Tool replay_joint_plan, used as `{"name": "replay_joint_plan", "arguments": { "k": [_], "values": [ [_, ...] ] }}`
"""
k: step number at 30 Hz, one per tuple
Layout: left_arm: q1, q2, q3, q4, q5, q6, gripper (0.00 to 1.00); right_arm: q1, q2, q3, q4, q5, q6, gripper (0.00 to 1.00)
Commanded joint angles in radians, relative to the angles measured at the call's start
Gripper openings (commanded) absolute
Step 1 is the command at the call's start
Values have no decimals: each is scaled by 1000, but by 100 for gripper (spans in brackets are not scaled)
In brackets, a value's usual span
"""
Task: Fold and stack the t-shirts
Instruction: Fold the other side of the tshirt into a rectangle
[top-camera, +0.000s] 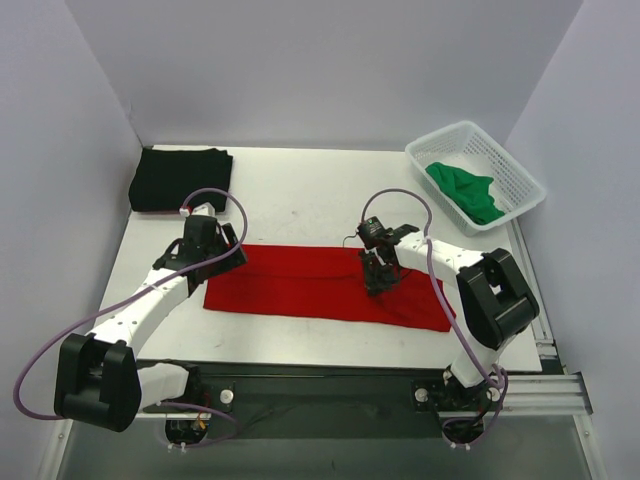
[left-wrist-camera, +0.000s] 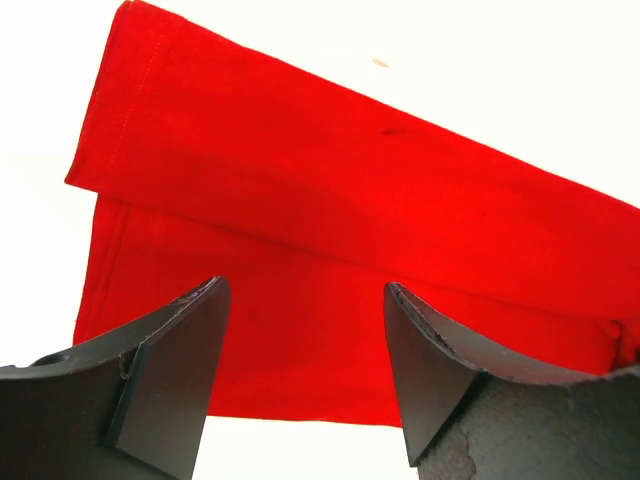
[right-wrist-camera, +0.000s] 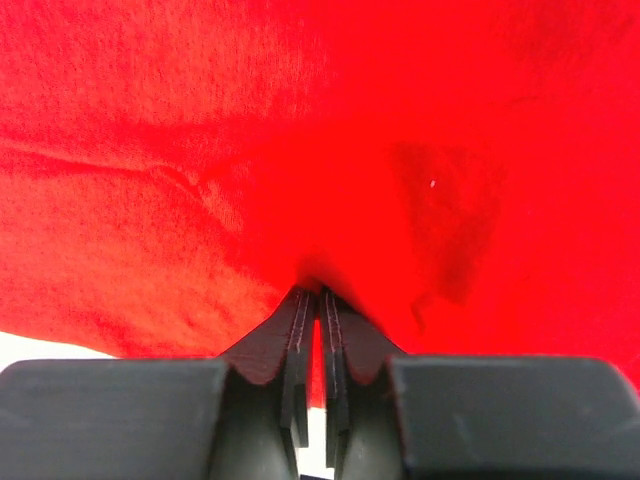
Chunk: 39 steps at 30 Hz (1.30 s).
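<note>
The soft bright red cloth t-shirt (top-camera: 300, 285) lies folded long on the white desk (top-camera: 300, 190). The right gripper (right-wrist-camera: 310, 296) pinches it tight. The left gripper (left-wrist-camera: 302, 288) hangs open and empty. Next, it likely needs lifting and folding over.

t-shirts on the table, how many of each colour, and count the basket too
bright red cloth t-shirt, laid flat: 1
black cloth t-shirt, folded: 1
green cloth t-shirt, bunched in the basket: 1
white plastic mesh basket: 1
total: 4 things, 3 t-shirts and 1 basket
</note>
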Motion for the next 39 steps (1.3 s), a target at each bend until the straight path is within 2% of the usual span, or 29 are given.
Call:
{"name": "replay_joint_plan", "arguments": {
  "k": [1,11,27,30,32,33,36,39],
  "values": [
    [4,-27,-2,0,9,18,73,15,-25,35,-94,-20,-5,4],
    [4,-21,-16,-1,14,24,73,37,-20,89,-187,-151,26,1],
    [7,0,-13,2,12,33,73,37,113,182,-190,-217,125,1],
    [10,4,-13,0,12,36,73,37,126,184,-188,-221,129,9],
    [12,7,-11,3,14,38,73,37,120,187,-185,-229,129,19],
    [12,11,-8,3,12,40,73,37,112,187,-185,-232,127,28],
    [12,28,6,14,16,40,73,32,74,195,-185,-241,127,39],
    [8,57,30,26,19,41,73,19,15,190,-187,-249,139,45]
  ]
}}
